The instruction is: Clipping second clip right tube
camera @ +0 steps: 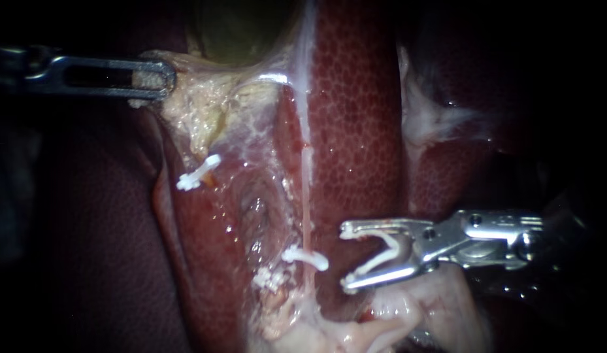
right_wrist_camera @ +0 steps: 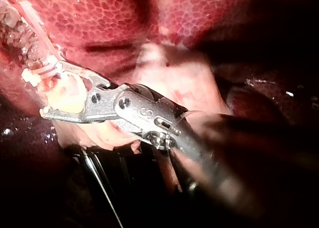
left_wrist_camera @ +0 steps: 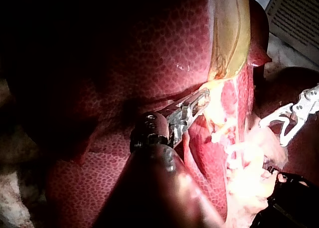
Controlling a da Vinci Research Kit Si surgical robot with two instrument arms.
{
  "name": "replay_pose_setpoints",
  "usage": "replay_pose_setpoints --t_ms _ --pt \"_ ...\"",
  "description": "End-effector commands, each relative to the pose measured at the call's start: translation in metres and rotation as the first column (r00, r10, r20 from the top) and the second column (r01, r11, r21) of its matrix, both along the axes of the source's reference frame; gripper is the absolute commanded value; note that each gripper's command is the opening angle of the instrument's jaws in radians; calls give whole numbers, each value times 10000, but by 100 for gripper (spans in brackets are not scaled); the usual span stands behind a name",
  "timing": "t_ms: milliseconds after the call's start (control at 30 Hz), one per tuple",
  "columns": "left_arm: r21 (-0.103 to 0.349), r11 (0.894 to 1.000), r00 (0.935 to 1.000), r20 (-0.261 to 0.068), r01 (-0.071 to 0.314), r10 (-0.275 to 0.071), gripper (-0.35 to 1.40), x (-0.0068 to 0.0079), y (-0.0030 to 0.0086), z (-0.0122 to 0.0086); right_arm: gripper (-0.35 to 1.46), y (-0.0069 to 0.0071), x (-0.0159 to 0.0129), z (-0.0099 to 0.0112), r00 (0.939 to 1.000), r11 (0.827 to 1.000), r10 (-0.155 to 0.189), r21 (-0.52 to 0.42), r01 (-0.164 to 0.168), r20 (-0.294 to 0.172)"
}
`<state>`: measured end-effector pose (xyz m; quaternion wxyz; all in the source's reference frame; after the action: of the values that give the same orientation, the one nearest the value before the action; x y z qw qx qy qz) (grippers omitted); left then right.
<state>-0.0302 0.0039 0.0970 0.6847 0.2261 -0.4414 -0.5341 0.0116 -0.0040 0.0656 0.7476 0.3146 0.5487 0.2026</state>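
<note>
The right tube (camera: 306, 176) is a thin pale strand running down over the liver (camera: 355, 117). One white clip (camera: 305, 257) sits across its lower part. My right instrument (camera: 344, 256) stands just right of that clip, its jaws spread wide and holding a white V-shaped clip (camera: 385, 252) seated between them; the tube lies outside the jaws. In the right wrist view the right instrument (right_wrist_camera: 52, 88) is close beside the clip (right_wrist_camera: 32, 76) on the tube. My left instrument (camera: 167, 80) is shut on pale tissue (camera: 185, 91) below the gallbladder (camera: 241, 33), holding it taut.
Another white clip (camera: 197, 173) sits on the left tube. Pale fatty tissue (camera: 355, 327) bunches below the right instrument's jaws. A whitish membrane (camera: 427, 117) lies over the liver to the right. In the left wrist view the left instrument (left_wrist_camera: 202, 99) grips beneath the gallbladder (left_wrist_camera: 229, 33).
</note>
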Motion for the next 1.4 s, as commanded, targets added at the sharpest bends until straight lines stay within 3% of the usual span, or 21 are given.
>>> replay_pose_setpoints --t_ms 33,233,533,800,1000,1400 --pt "1 10000 10000 -1 5 -5 -35 0 0 0 58 -1 4 6 10000 10000 18 27 -18 18" --pt "0 10000 10000 -6 11 -11 -35 -1 -1 -1 58 1 20 35 9987 9990 406 190 -412 317" --pt "-1 10000 10000 -9 16 -16 -35 -1 -1 -1 58 11 29 63 9939 9948 896 429 -925 648" --pt "-1 10000 10000 -13 20 -20 -35 -1 -2 -2 58 -1 50 80 9903 9908 1092 710 -1155 861" --pt "-2 10000 10000 -14 22 -22 -35 -1 -2 -2 58 -12 63 90 9911 9858 993 1269 -1102 888" --pt "-5 10000 10000 -21 30 -30 -35 -3 -2 -2 55 -16 75 95 9889 9669 1153 2173 -1334 940"
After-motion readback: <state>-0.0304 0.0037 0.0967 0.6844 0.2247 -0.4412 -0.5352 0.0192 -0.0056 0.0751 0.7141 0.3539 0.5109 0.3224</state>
